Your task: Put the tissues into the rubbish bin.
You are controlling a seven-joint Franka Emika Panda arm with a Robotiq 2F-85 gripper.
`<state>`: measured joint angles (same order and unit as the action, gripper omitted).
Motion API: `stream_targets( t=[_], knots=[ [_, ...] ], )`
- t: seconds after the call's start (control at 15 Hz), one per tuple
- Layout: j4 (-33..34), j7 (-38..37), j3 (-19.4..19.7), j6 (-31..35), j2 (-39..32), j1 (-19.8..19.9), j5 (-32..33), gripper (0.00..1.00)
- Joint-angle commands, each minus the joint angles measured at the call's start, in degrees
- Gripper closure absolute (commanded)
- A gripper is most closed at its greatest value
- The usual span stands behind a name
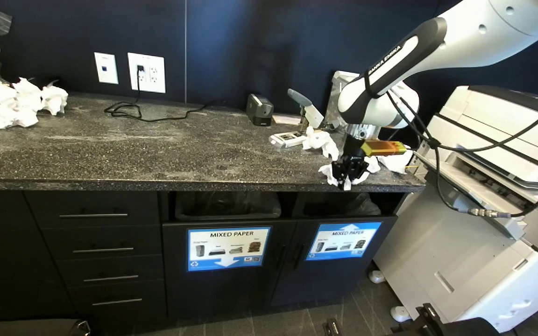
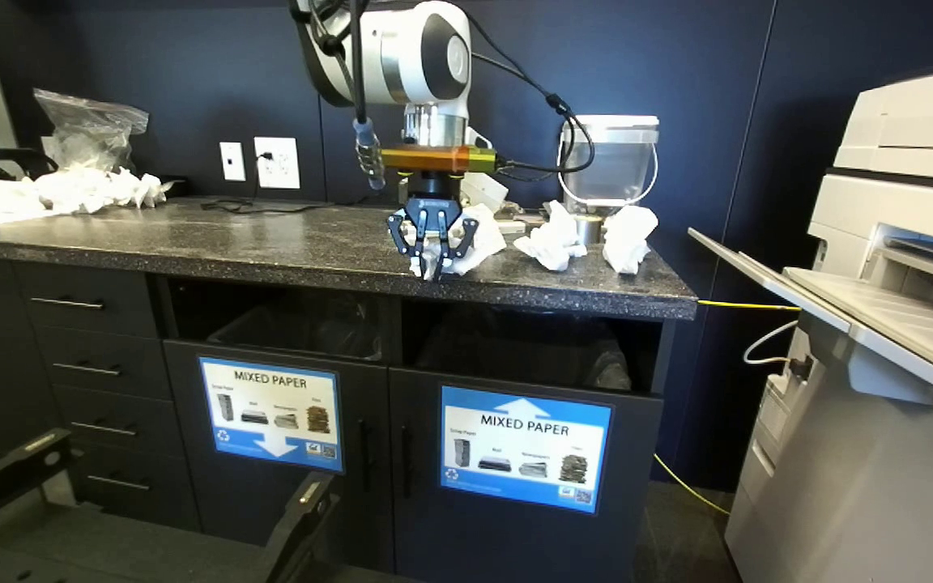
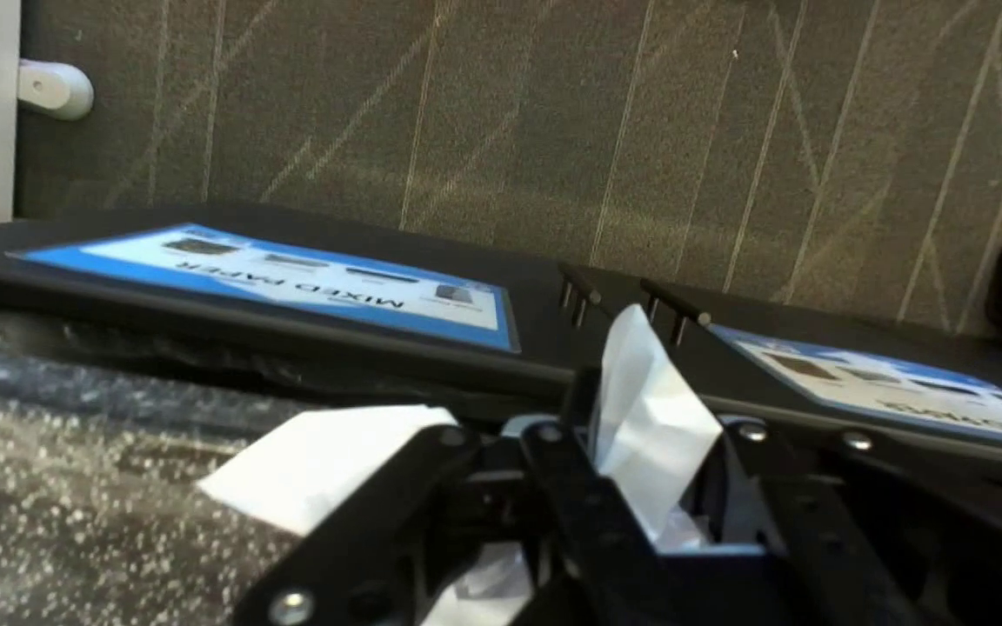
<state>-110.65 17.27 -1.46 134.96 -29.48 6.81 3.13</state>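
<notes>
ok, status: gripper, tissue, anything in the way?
Gripper shut on a tissue. Tissue by the counter edge, not yet in the rubbish bin. That edge sits above the bin: possible obstacle.

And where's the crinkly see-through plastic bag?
In both exterior views, the crinkly see-through plastic bag is on the left, near the dark blue wall, rising above the heap of crumpled white tissues on the speckled counter.

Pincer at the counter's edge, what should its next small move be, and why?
Probably ease the pincer slightly outward from the counter before lowering. It grips a tissue and overlaps the counter's front edge in both exterior views, while the rubbish bin with the up-arrow sign opens below that edge; going straight down might snag.
</notes>
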Motion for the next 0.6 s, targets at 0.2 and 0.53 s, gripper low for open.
stream_targets(
  t=[0.2,0.53],
  knots=[
    [-18.25,-6.07,1.82,11.73,10.56,-2.19,1.23,0.81],
    [-25.47,-9.12,1.58,22.46,10.63,-2.55,0.12,0.81]
  ],
)
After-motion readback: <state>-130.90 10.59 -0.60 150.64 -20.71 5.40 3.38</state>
